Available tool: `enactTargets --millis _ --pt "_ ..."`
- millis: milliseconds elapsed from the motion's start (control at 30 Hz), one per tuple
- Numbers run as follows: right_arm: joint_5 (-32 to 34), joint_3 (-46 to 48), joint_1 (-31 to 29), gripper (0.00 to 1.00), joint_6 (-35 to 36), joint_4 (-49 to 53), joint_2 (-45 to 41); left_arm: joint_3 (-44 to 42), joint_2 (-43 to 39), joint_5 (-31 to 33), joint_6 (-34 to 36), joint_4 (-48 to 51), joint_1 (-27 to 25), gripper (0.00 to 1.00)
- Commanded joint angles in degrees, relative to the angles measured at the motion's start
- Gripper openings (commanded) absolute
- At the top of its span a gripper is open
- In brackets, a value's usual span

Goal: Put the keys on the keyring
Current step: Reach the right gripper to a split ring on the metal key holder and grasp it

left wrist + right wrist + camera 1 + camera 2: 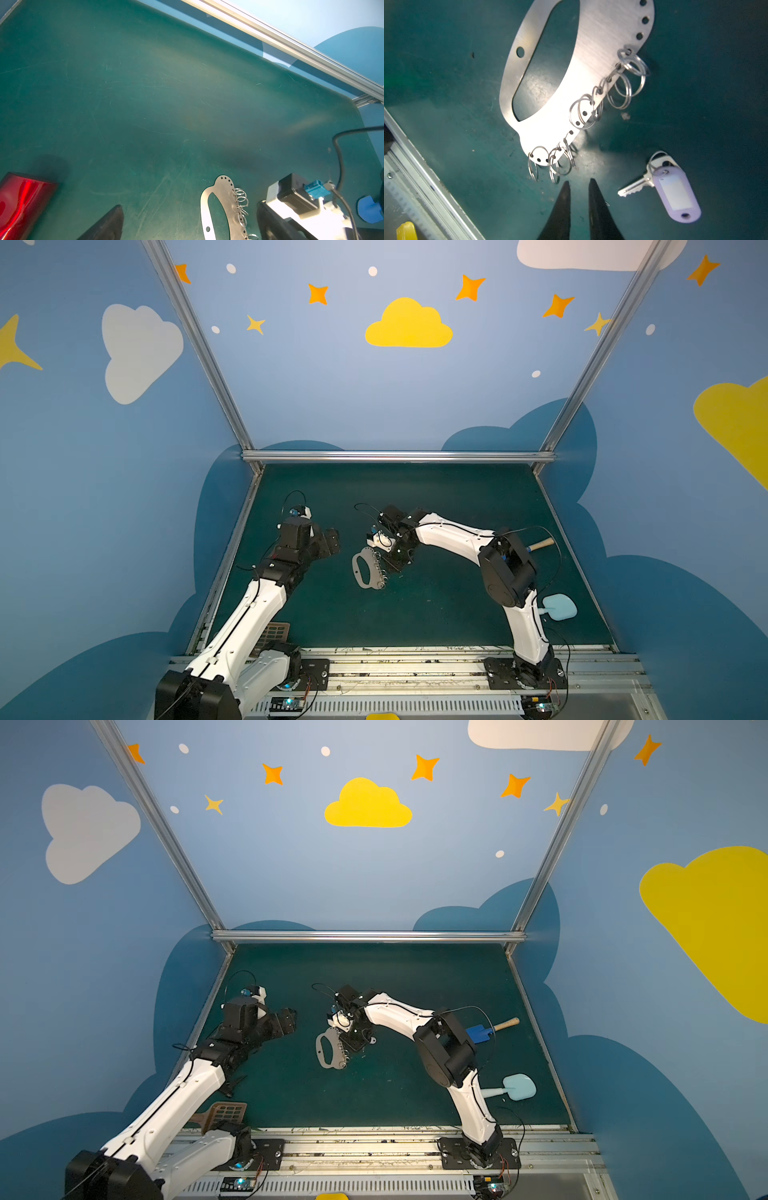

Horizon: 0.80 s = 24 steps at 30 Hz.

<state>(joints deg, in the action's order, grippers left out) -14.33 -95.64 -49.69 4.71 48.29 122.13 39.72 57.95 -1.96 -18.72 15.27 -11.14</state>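
Nothing threaded yet: the small silver key with its pale oblong plastic tag (638,185) lies loose near the flat grey half-moon keyring plate (602,41), right gripper (578,182) pinched narrow and empty just off its edge, left gripper (329,542) gaping wide aside.

Keyring (593,52) partly off-frame

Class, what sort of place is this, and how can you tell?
Probably a robot training cell: two robot arms mounted on a metal rail, a green work mat, enclosing walls painted with clouds.
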Motion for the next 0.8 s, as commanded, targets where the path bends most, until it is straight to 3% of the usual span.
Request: enactTargets --millis 0,433,767 --pt "-0.97 -2.24 -0.01 0.19 -1.82 1.18 1.96 -0.19 -0.23 0.46 -0.08 -0.50 -0.33 0.99" --pt "-2.67 -4.43 -0.49 0.20 -2.25 2.60 4.87 -0.09 0.05 0.68 0.22 -0.64 -0.51 0.99" --pt "-5.23 -4.98 -0.93 0.12 -0.54 2.81 5.44 -0.26 0.10 1.16 0.09 -0.80 -0.56 1.00"
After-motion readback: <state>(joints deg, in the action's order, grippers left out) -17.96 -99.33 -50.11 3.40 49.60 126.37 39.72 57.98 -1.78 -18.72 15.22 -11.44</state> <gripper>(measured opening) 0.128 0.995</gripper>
